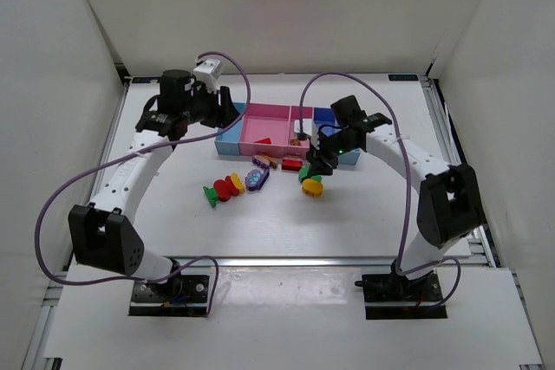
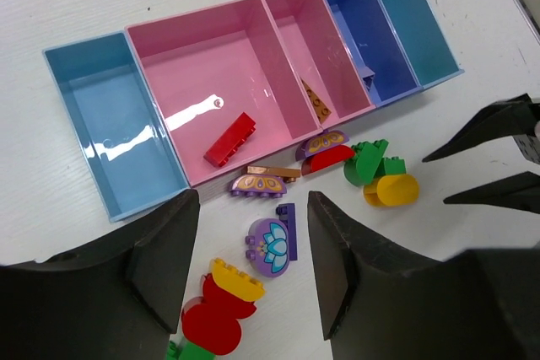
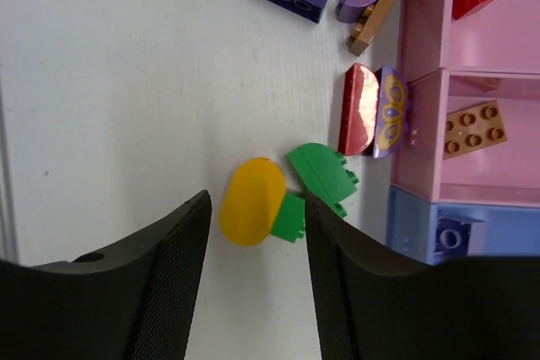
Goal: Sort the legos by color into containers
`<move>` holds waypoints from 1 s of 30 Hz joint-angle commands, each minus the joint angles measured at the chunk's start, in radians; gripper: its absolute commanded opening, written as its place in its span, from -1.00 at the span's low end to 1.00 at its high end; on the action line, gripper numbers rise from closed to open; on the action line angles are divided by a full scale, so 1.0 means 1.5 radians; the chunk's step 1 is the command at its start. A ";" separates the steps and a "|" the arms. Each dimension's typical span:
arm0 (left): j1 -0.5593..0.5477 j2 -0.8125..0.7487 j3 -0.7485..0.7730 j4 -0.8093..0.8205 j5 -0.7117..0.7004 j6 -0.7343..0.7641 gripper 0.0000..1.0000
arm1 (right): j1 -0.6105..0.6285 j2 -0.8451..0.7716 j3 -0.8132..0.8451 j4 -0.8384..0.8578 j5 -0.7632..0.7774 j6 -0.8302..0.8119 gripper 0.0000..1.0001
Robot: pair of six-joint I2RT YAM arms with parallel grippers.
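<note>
The containers (image 2: 152, 137) form a joined row of light blue, pink and blue bins. A red lego (image 2: 229, 139) lies in the wide pink bin and a brown one (image 2: 317, 104) in the narrow pink bin. Loose legos lie on the table in front. My right gripper (image 3: 256, 208) hangs open low over a yellow oval lego (image 3: 251, 201) joined to a small green piece (image 3: 288, 217), its fingers on either side and apart from them. My left gripper (image 2: 253, 208) is open and empty, high above a purple flower lego (image 2: 272, 246) and a red and yellow cluster (image 2: 215, 314).
A green half-round piece (image 3: 321, 174) lies just beyond the yellow one. Red and purple half-rounds (image 3: 360, 110) lean against the pink bin's front wall. A purple and tan piece (image 2: 260, 181) sits by the wide pink bin. White walls enclose the table (image 1: 156, 214).
</note>
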 commanded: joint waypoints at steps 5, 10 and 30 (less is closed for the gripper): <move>0.006 -0.048 -0.018 0.008 0.001 0.002 0.30 | -0.003 0.072 0.088 -0.043 0.019 -0.079 0.02; 0.016 -0.046 -0.025 0.008 0.011 -0.006 0.30 | -0.013 0.073 0.057 -0.032 0.039 -0.113 -0.12; 0.035 0.025 0.025 0.018 0.037 -0.026 0.30 | -0.068 0.126 0.028 -0.020 0.082 -0.278 -0.37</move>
